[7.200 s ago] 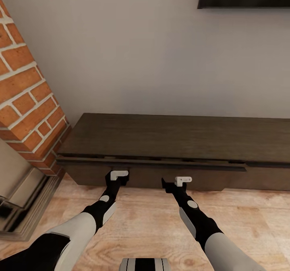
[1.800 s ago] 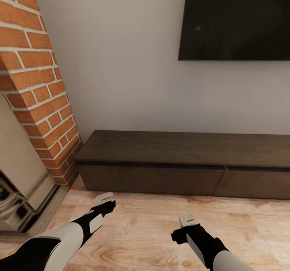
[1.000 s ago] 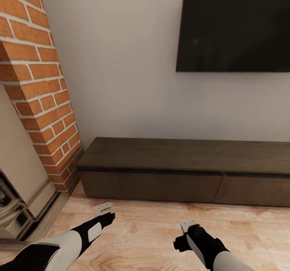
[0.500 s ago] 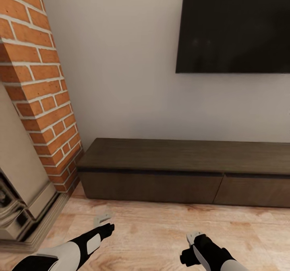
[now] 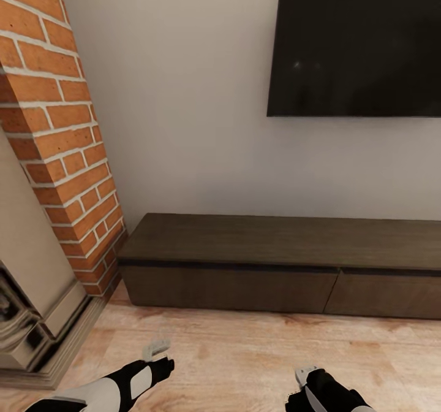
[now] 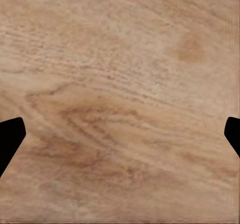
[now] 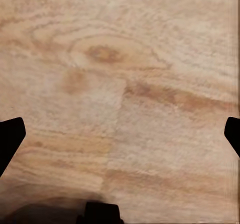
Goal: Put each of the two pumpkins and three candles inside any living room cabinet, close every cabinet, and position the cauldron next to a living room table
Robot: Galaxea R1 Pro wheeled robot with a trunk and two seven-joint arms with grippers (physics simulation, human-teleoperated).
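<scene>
The long, low, dark-brown cabinet sits on the floor against the pale wall. Its flat drawer fronts are all pushed in, so it is closed. The top of the cabinet is bare wood. A big black TV hangs on the wall above the right part of the cabinet. A red brick fireplace stands just beside the left end of the cabinet, with a pale stone part lower down at the left edge.

The light wooden floor lies in front of the cabinet. Both robot arms are low over this floor, well apart from the cabinet. The left gripper is in front of the left part of the cabinet. The right gripper is in front of the middle of the cabinet, close to the bottom edge of the head view.

In the left wrist view, the two black fingers sit far apart at the sides, with only floor planks between them. So the left gripper is spread wide and holds nothing. In the right wrist view, the black fingers are far apart too, with wood floor between them. The right gripper is also spread wide and holds nothing. A dark shape sits at one edge of that view, but I cannot tell what it is.
</scene>
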